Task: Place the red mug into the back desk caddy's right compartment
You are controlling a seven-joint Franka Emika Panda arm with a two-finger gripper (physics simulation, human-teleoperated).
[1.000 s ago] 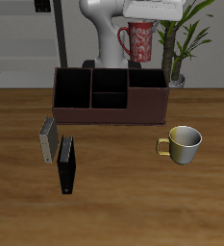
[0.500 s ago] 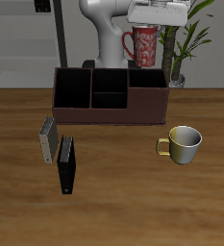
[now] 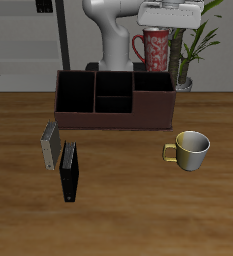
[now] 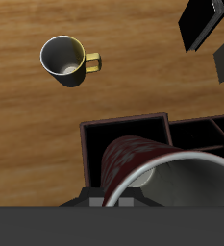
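Up in the air we have the red mug (image 3: 155,47), carried by the gripper (image 3: 168,16), which is clamped on the mug's upper rim with its jaws closed against it, though the fingers themselves are mostly hidden behind the white gripper body in the exterior view. The mug hangs upright, handle (image 3: 138,45) pointing toward the robot's pale column, and it sits clear above the back desk caddy (image 3: 115,99), not touching it. From the wrist view the mug (image 4: 142,165) fills the foreground, its grey-white inside facing the camera and its speckled red wall running down toward the right compartment (image 4: 123,144), the wide undivided black section at the caddy's end; that section shows directly below the mug, open and dark. In the exterior view that same compartment (image 3: 153,82) lies just under and slightly nearer the table's front edge than the mug. Out on the wooden tabletop (image 3: 128,190), the metallic mug (image 3: 190,150) with its yellow handle stands well apart from the caddy, nearer the front edge; the wrist view catches it too (image 4: 65,60), upright, dark inside. On the other side of the tabletop a grey book (image 3: 51,146) and a black book (image 3: 68,171) stand on edge just beside each other, in front of the caddy's far end. A potted plant (image 3: 188,45) rises behind the caddy, close beside the lifted mug.
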